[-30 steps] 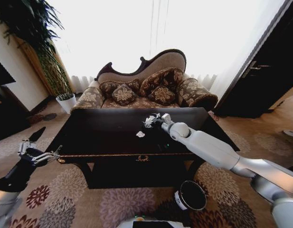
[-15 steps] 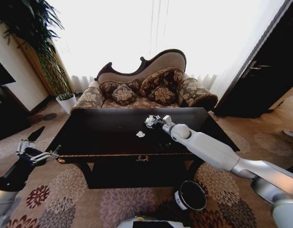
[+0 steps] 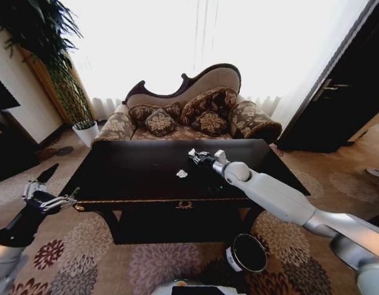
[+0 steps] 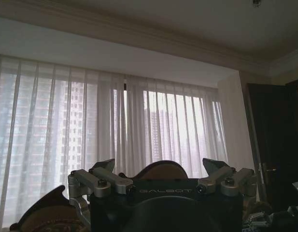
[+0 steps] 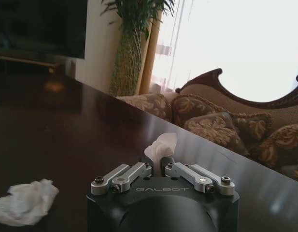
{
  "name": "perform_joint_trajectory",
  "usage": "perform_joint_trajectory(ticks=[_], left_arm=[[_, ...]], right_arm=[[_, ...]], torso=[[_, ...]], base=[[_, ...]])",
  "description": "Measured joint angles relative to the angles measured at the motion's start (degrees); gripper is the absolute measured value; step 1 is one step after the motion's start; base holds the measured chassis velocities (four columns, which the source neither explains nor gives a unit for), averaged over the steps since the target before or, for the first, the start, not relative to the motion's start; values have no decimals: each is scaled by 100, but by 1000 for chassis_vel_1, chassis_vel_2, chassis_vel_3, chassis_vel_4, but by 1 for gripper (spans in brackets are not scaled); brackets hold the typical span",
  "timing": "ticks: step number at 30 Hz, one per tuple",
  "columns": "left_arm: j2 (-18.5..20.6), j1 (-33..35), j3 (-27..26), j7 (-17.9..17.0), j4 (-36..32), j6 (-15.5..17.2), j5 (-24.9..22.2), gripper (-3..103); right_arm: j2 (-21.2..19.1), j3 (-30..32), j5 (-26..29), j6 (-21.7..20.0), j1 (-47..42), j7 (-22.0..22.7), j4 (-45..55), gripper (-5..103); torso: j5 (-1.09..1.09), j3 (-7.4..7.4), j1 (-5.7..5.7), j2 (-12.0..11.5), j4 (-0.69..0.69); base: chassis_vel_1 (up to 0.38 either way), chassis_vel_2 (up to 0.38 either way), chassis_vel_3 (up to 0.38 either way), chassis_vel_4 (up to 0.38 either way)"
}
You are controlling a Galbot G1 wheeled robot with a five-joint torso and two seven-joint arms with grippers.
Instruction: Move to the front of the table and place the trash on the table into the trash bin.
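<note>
the robot stands at the front of the glossy black table [image 3: 140, 178], which has a gold emblem at the centre of its front edge and a patterned sofa [image 3: 189, 114] behind it. the right arm reaches out over the tabletop, and the right gripper [image 3: 195, 156] sits above the far middle part of the table. in the right wrist view its fingers [image 5: 139, 170] are drawn together on a crumpled white paper scrap [image 5: 161, 146], which sticks up from between the tips; in the head view the same scrap shows as a white tuft at the gripper's end, clear of the table surface. a second crumpled white paper scrap [image 3: 182, 174] lies on the tabletop just beside and slightly in front of the gripper, toward the robot's left; the right wrist view shows this one [image 5: 24, 202] resting flat on the dark wood, apart from the fingers.

the trash bin [image 3: 247, 253], a small round dark bucket with a white label and pale rim, stands on the flowered carpet in front of the table, below the right arm and well under table height.

the left gripper [image 3: 51, 200] hangs off the table's front left corner, over the carpet, with its fingers [image 4: 108, 180] spread apart and holding nothing.

a white plant pot [image 3: 86, 132] stands by the sofa's left end.
</note>
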Motion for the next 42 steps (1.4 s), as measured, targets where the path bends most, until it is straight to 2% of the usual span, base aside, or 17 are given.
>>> perform_joint_trajectory(ticks=[4,7,8,11,13,17,20,23,26,28,29,33,34,36,39,42], left_arm=[[-13,21,0,-1,-39,-2,-24,100],[-30,46,-2,-2,-68,-11,-48,100],[-30,46,-2,-2,-68,-11,-48,100],[-46,63,25,-2,-110,-25,-57,100],[-62,69,50,0,-129,-26,-54,100],[-145,113,193,1,-320,-27,-24,100],[-149,118,192,2,-389,-27,-57,100],[-132,141,128,-1,-454,-26,-128,100],[-130,150,98,-1,-459,-34,-153,100],[-136,152,51,0,-465,-54,-199,100],[-136,152,51,0,-465,-54,-199,100],[-126,138,-16,3,-534,-56,-244,100],[-126,138,-16,3,-534,-56,-244,100],[-97,136,-16,2,-566,-56,-269,100],[-95,136,9,1,-572,-55,-270,100],[-109,149,101,0,-600,-55,-246,100]], right_arm=[[-149,480,146,223,-520,-275,272,2],[-368,1472,349,307,-1395,-444,777,2],[-368,1472,349,307,-1395,-444,777,2],[-550,2449,596,358,-2192,-579,1289,2],[-570,2653,644,407,-2406,-618,1395,2],[-558,3592,666,596,-3659,-793,1786,2],[-518,3810,645,674,-3951,-926,1845,2],[-349,4301,783,1027,-4559,-1358,2011,2],[-213,4527,895,1153,-4798,-1554,2098,2],[104,4941,1057,1348,-5276,-1940,2273,2],[104,4941,1057,1348,-5276,-1940,2273,2],[587,5522,1064,1733,-6248,-2853,2302,2],[587,5522,1064,1733,-6248,-2853,2302,2],[914,5725,950,2070,-6671,-3500,2078,2],[1081,5770,899,2220,-6813,-3749,1964,2],[1543,5864,886,2375,-6926,-4324,1611,2]], torso=[[1,0,0,0,0],[3,0,0,0,0],[3,0,0,0,0],[0,-1,-1,0,-2],[0,-1,-1,0,-2],[0,-1,-1,0,-3],[2,0,-1,0,-1],[0,-1,-1,0,-1],[0,-1,-1,0,0],[-1,-1,-1,0,1],[-1,-1,-1,0,1],[0,0,-1,0,-2],[0,0,-1,0,-2],[0,-1,-1,1,-2],[1,0,-2,1,-1],[0,0,-1,0,0]], base=[[0,0,0,0],[0,0,0,0],[0,0,0,0],[0,0,0,0],[0,0,0,0],[0,0,0,0],[0,0,0,0],[0,0,0,0],[0,0,0,0],[0,0,0,0],[0,0,0,0],[0,0,0,0],[0,0,0,0],[0,0,0,0],[0,0,0,0],[0,0,0,0]])
